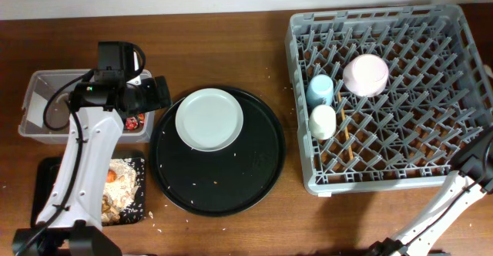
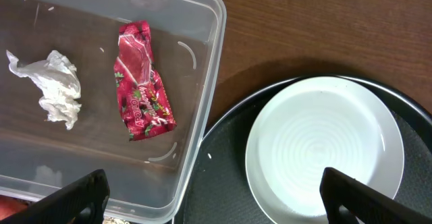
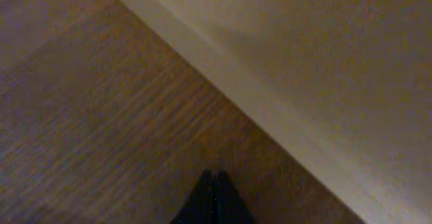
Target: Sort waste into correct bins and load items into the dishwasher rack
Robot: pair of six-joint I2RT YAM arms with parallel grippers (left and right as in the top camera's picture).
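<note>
My left gripper (image 2: 214, 196) is open and empty, hovering over the right end of the clear tub (image 1: 35, 129) and the round tray's left rim. In the tub (image 2: 202, 116) lie a red wrapper (image 2: 143, 82) and a white tissue (image 2: 50, 88). The grey-green plate (image 1: 209, 119) sits on the big round black tray (image 1: 218, 198); it also shows in the left wrist view (image 2: 324, 150). The shallow black tray (image 1: 46, 171) holds food scraps (image 1: 119, 188) and a carrot (image 1: 112, 176). The rack (image 1: 385, 179) holds a blue cup (image 1: 320, 89), a cream cup (image 1: 323, 121), a pinkish bowl (image 1: 365, 75) and chopsticks (image 1: 348, 144). My right gripper (image 3: 215, 183) is shut.
The right arm (image 1: 454, 198) is moving at the rack's front right corner, its wrist camera facing bare wood and a pale wall. Crumbs are scattered on the round tray and on the table by the black tray.
</note>
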